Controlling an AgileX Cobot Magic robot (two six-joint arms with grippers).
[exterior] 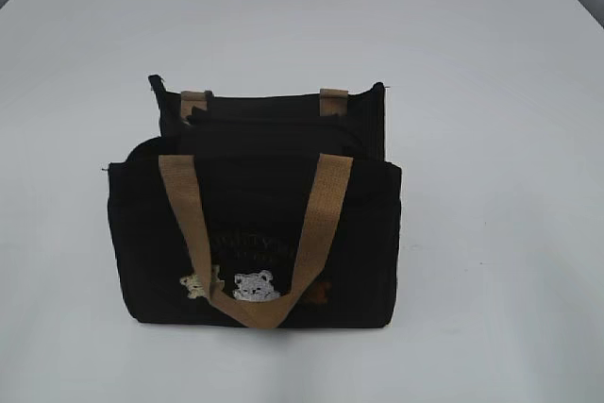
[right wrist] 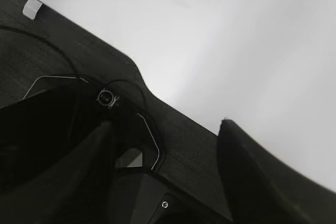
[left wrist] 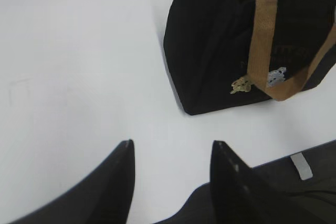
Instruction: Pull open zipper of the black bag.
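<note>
Item: black bag [exterior: 255,233], boxy fabric tote, upright on the white table [exterior: 491,63]; tan handle [exterior: 255,233] draped down its front face over small embroidered bears [exterior: 247,287] and faint gold lettering; a second tan handle shows behind the top edge.

Zipper [exterior: 269,120]: dark line along the bag's top, between the two handles; its pull is too small and dark to pick out, so which end it sits at cannot be told.

Left gripper [left wrist: 172,153]: jaws apart, nothing between them; well above bare table, near the bag's front corner, not touching it.

Right gripper [right wrist: 163,129]: jaws apart, empty; well away from the bag, above dark robot hardware [right wrist: 63,77] at the table's edge; only a sliver of the bag is in its view.

Hazards, judged: the bag is light, soft and unanchored; a pull on the zipper by one gripper alone would likely drag or tip the whole bag; black pull on black fabric invites a mis-grasp of cloth; the draped handle beside the zipper could snag a finger; closing on a strap instead of the pull would lift the bag.
</note>
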